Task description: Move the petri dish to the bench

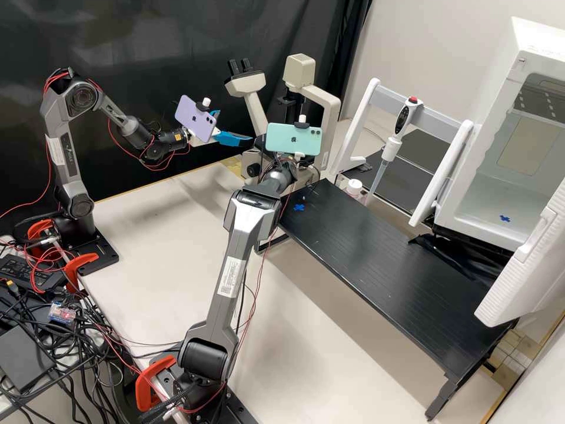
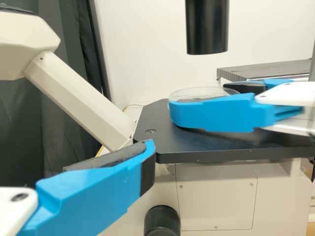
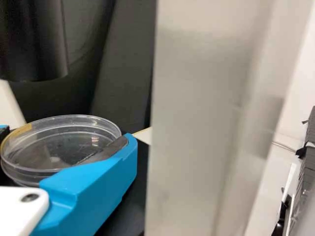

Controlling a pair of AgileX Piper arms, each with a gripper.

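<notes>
The two bright blue fingers of my right gripper [image 3: 66, 135] are closed about the clear, round plastic petri dish [image 3: 49, 147], one on either side, their dark pads against its wall. The dish sits over the flat black microscope stage [image 2: 231, 147]; whether its base touches the stage, I cannot tell. A thick black cylinder [image 2: 207, 29] hangs above that stage, and a ridged black knob [image 2: 162, 221] juts out beneath it, all on the cream-coloured microscope [image 1: 328, 106].

Near the stage, I have my left gripper [image 1: 235, 126] spread wide, with nothing in it. A turquoise phone [image 1: 293, 139] rides on my right arm and a lilac one [image 1: 196, 119] on my left.

Farther out, the long black bench [image 1: 376, 259] carries a blue cross of tape [image 1: 299, 207] at its microscope end. Beyond it are a white pipette [image 1: 390, 149] and an open white cabinet [image 1: 477, 221].
</notes>
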